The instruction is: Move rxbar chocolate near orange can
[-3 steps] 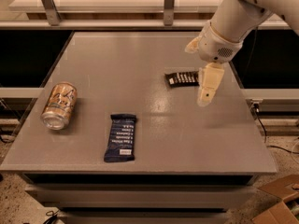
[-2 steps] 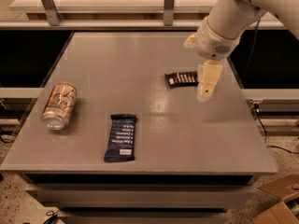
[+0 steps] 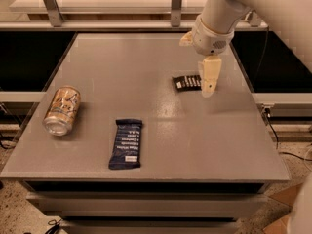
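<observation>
A flat, matte grey table point(image 3: 146, 57) with a faintly speckled top and a soft sheen carries three things. The landmark is the long navy-blue wrapped bar point(image 3: 126, 143), a smooth rectangular foil packet with rows of white print and a small pale label at its near end.

The rxbar chocolate point(image 3: 186, 83) lies farther back than the navy bar and to its right in the view, well apart from it. It is a shorter, flat black-brown wrapper, slightly glossy, with rows of white text across its face, and its long side runs across the table where the navy bar runs front to back.

The orange can point(image 3: 62, 109) lies on its side to the left of the navy bar, near but apart from it. It is a pale orange-tan metal cylinder with white and blue markings, its silver round top turned toward the front.

The gripper point(image 3: 209, 87), cream plastic hung from a rounded white arm point(image 3: 219, 18), points down behind and to the right of the navy bar, just at the right end of the rxbar chocolate. The gripper is spread wide open.
</observation>
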{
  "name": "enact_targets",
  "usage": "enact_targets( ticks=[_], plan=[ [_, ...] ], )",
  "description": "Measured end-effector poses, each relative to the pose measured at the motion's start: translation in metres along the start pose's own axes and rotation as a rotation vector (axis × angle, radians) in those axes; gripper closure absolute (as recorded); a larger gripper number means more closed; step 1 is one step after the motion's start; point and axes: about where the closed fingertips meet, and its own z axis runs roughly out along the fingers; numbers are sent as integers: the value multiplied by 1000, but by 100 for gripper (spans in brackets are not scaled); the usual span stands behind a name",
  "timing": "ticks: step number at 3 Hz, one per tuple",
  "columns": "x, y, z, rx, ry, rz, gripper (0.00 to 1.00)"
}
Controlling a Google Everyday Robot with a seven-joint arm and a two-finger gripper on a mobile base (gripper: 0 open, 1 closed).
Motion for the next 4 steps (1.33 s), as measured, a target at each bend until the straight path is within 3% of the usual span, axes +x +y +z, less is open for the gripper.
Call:
enact_targets(
  ticks=[1,3,4],
  plan=[
    [-5,-10,18,-41,10,-54,0],
    [6,-14,47,-78,26,-56,0],
    [13,-16,54,-85,26,-44,17]
  ],
)
